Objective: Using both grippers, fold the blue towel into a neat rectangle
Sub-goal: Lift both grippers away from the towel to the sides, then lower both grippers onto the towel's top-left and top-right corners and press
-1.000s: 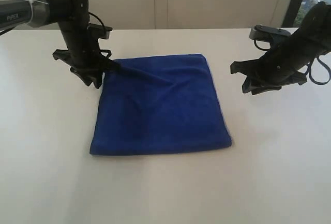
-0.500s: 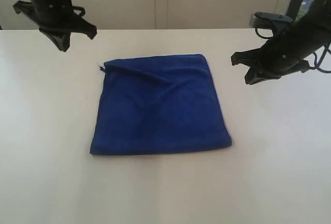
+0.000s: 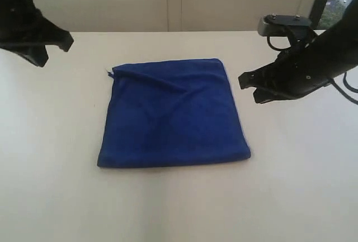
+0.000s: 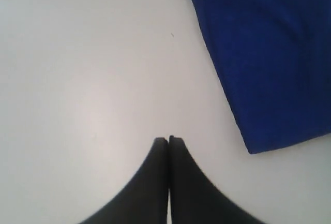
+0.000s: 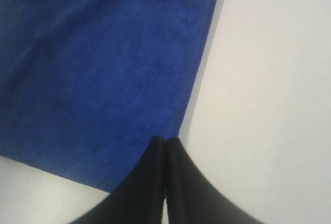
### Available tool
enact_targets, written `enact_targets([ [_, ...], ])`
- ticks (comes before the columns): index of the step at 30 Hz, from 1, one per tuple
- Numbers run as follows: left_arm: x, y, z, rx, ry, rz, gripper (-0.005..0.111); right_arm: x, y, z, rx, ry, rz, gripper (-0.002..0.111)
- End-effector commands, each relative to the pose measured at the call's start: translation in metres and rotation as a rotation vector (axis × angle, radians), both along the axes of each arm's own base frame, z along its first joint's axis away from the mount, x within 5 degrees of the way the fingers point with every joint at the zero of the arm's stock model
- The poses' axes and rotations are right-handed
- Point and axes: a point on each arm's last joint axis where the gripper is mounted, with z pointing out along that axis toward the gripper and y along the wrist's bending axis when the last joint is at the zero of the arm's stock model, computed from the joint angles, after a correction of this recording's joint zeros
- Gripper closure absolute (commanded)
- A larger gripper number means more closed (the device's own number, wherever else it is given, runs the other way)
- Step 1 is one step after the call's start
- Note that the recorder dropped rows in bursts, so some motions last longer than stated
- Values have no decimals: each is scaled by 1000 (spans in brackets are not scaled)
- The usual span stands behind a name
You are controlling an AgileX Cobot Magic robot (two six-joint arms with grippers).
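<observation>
Blue towel lying flat on the white tabletop, folded to a near-square rectangle with even edges; a shallow crease runs in from its far left corner, where a small pale tag or thread sticks out. The left gripper hangs off the towel's left side, well apart from it, with its fingers pressed together and empty. The right gripper hangs raised by the towel's right edge, its fingers likewise pressed together on nothing. Neither arm touches the cloth, so the fold rests under its own weight. The fold is not finished yet; the corner crease might want smoothing.
</observation>
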Motion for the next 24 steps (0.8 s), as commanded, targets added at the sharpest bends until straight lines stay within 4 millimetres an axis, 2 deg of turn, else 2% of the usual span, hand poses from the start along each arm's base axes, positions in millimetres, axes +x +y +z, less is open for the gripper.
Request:
enact_targets([
  [1, -28, 8, -13, -39, -53, 9, 107, -12, -2, 5, 13, -81, -45, 108],
  [4, -39, 9, -32, -78, -40, 14, 107, -15, 0, 1, 49, -49, -59, 108],
  [8, -35, 5, -59, -114, -33, 24, 107, -5, 2, -2, 57, -38, -42, 108],
  [11, -12, -9, -68, -226, -105, 47, 107, 22, 10, -3, 65, -1, 14, 108],
  [16, 24, -30, -93, -286, -53, 29, 107, 68, 27, 0, 71, -23, 83, 108],
  [19, 48, -40, -111, -301, -39, 46, 107, 94, 39, -6, 69, -21, 140, 108],
  [24, 83, -53, -126, -325, -57, 67, 107, 138, 52, -19, 71, -38, 190, 108],
])
